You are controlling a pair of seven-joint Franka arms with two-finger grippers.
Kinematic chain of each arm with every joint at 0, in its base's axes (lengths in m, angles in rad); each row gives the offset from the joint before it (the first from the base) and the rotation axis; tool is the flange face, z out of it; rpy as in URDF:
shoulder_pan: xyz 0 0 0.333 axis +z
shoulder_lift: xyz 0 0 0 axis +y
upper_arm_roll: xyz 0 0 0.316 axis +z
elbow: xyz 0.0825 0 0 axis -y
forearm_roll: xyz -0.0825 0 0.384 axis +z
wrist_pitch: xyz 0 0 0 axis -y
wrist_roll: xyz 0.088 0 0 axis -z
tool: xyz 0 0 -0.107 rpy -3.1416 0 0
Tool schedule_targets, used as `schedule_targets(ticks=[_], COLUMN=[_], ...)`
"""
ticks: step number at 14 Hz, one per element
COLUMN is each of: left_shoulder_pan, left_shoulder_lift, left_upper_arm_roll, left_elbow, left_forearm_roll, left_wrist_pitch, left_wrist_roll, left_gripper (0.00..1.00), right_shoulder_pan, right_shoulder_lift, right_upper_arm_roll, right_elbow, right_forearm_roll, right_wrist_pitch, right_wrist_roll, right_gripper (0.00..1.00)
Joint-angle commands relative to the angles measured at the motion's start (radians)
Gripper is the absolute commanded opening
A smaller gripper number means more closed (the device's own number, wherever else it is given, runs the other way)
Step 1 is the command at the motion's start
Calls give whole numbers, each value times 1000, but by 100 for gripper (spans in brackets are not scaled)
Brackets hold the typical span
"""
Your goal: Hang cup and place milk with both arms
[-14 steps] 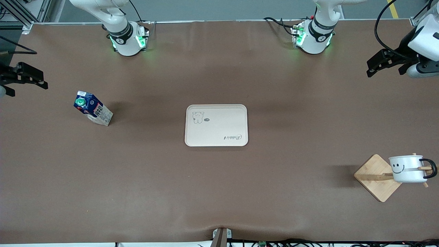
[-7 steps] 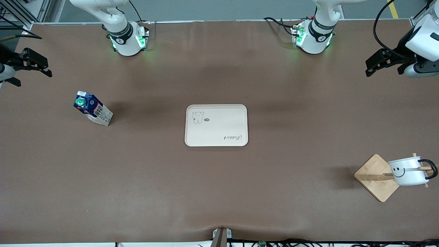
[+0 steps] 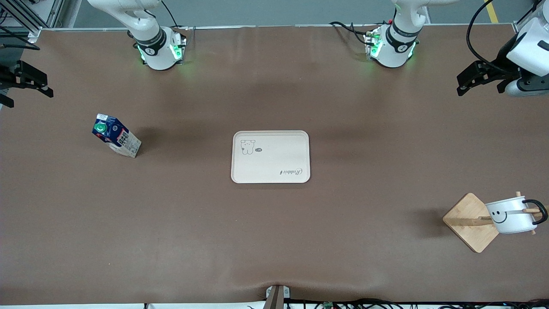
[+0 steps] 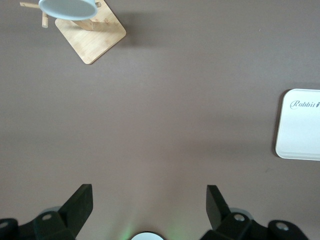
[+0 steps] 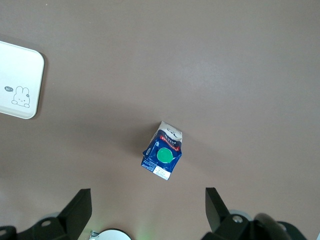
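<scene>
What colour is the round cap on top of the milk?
Green. The milk's cap shows best in the right wrist view, seen from above.

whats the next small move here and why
Probably bring the open right gripper down over the milk carton, which stands untouched off the tray. The cup already hangs on the wooden rack; the left gripper waits, open.

In the left wrist view we see the cup (image 4: pixel 67 7) cut by the picture's edge, handle and face hidden. The tray (image 4: pixel 300 125) runs off the edge too.
</scene>
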Motion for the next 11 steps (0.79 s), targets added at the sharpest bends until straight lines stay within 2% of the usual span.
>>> schedule_targets(ticks=[1, 3, 5, 11], left_shoulder_pan=[4, 4, 7, 9], left_shoulder_lift=[8, 10, 13, 12], left_upper_arm_roll=[-8, -8, -6, 0], left_elbow=[21, 33, 36, 44], left_forearm_roll=[21, 21, 20, 20], left_wrist_pitch=[-15, -15, -15, -15], left_wrist_roll=[1, 1, 5, 13], left_gripper=[100, 100, 100, 100], right_shoulder_pan=[-9, -7, -29, -26], right_shoulder_lift=[-12, -12, -12, -8], right_upper_arm_roll=[9, 10, 6, 9], right_elbow=[1, 1, -1, 6], right_forearm_roll=[13, 24, 99, 85], right_wrist_pitch=[-7, -20, -36, -34], right_wrist_roll=[61, 109, 167, 163], right_gripper=[100, 100, 100, 100])
